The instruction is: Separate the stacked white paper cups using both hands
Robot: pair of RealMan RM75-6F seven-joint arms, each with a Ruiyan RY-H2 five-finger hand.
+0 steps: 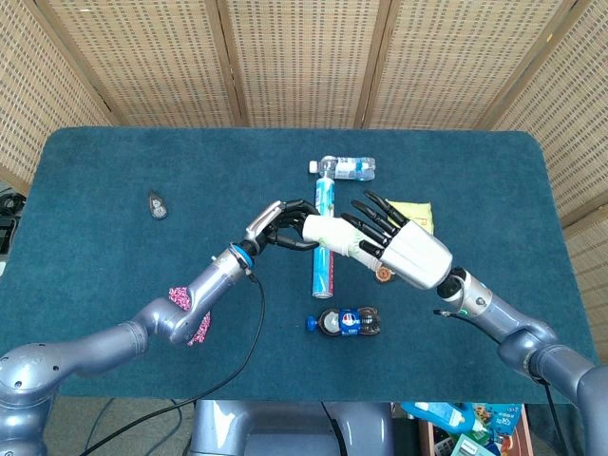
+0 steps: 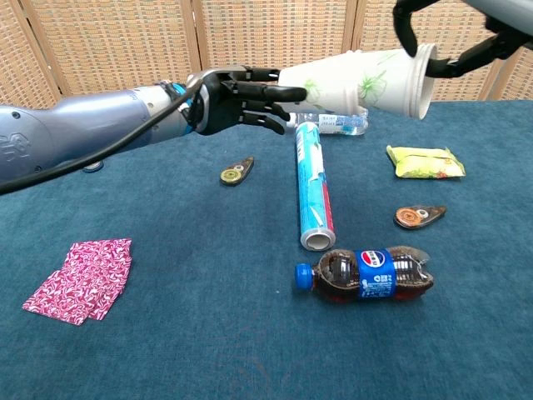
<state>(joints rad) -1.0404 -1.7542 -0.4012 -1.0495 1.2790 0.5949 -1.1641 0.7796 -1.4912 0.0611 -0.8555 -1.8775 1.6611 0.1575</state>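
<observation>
Two white paper cups with green prints hang on their sides above the table, partly slid apart. My left hand grips the narrow base of the outer cup. The wide mouth end of the inner cup is held by my right hand, whose fingers wrap over the rim. The inner cup's base end is still inside the outer cup. In the chest view most of the right hand is cut off at the top edge.
Under the cups lie a blue-and-white tube, a cola bottle and a water bottle. A yellow packet and a brown disc lie right. A second disc and a pink cloth lie left.
</observation>
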